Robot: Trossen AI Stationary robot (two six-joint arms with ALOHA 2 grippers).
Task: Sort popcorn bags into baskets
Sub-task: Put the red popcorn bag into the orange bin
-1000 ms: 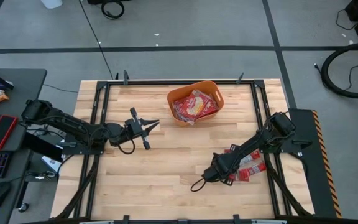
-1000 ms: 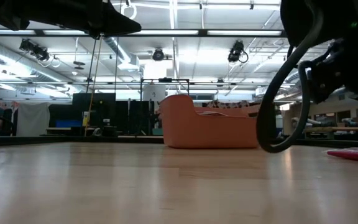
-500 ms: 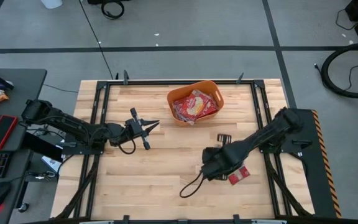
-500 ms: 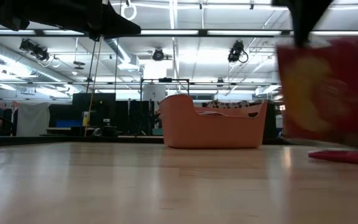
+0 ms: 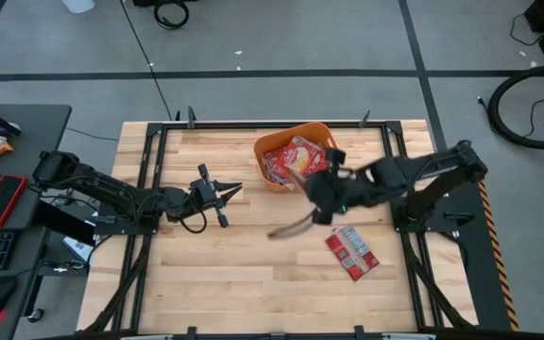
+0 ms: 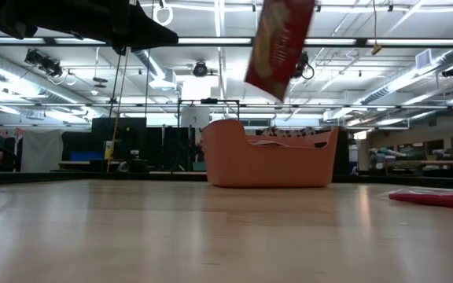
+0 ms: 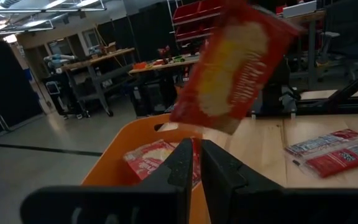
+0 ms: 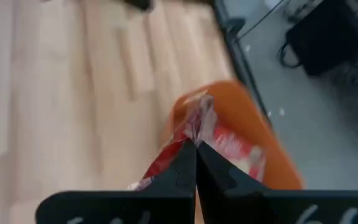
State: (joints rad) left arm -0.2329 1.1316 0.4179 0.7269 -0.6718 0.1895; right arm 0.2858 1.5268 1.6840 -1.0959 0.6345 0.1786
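The right pincer (image 5: 321,194) has swung from the table's (image 5: 225,274) right side to just beside the orange basket (image 5: 321,135), clenched on the top edge of a flat, glossy red popcorn bag (image 6: 280,43) with a yellow centre picture, which hangs in the air; a drop into the smooth, rounded plastic tub looks near. The left pincer (image 5: 231,192) waits mid-table, fingers spread, while narrower red packets (image 5: 351,253) lie on the pale wood.
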